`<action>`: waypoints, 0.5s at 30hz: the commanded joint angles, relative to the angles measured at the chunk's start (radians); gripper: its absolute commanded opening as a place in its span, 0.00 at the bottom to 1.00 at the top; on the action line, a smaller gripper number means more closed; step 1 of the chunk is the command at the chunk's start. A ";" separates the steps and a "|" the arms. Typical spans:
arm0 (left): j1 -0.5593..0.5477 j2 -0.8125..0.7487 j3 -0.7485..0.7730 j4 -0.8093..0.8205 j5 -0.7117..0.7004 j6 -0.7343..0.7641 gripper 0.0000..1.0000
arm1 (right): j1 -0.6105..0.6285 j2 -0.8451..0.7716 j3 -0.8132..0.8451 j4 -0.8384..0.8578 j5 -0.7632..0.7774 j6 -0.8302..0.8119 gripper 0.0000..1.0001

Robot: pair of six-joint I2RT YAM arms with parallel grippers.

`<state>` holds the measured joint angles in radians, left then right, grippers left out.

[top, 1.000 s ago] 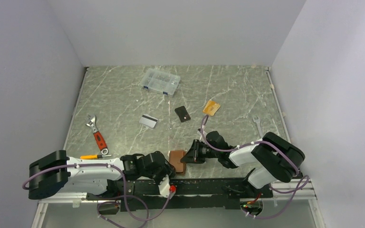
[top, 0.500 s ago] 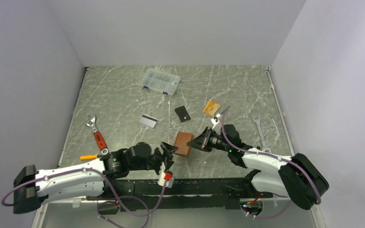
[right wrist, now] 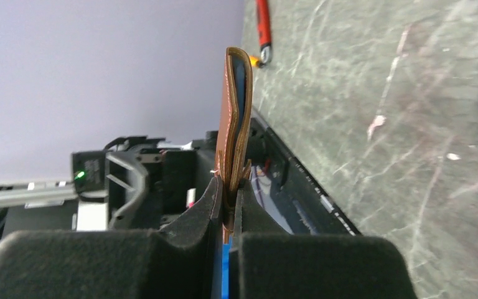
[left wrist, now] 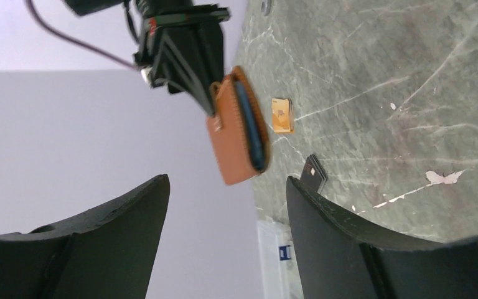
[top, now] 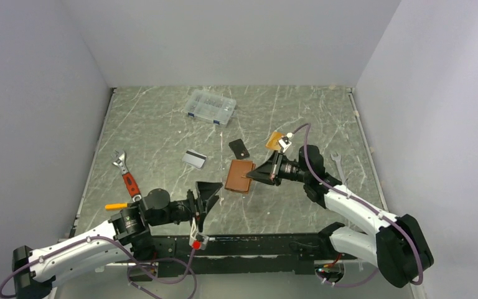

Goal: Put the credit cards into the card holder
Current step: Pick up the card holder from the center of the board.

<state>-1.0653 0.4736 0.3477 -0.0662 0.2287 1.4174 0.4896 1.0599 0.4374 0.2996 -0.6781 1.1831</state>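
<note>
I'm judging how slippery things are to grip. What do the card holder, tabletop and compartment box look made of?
The card holder looks like brown leather or imitation, matte, with pale stitching along its edge. The tabletop has a grey-green stone look with white veins and a slight sheen; real marble or printed sheet, cannot tell. The compartment box is probably clear hard plastic; dividers show through.

Robot lab test cell
Plain pale walls (top: 224, 37) are boxing in the marbled tabletop (top: 162, 124) around the left pincer (top: 208, 202) and right pincer (top: 252, 176).
</note>
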 commanded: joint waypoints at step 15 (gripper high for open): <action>0.013 0.177 0.009 0.302 0.091 0.261 0.73 | 0.030 -0.053 0.098 0.027 -0.132 0.090 0.00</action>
<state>-1.0573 0.6239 0.3107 0.1398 0.2913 1.6470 0.5011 1.0252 0.4908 0.2855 -0.7914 1.2369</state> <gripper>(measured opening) 0.738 0.045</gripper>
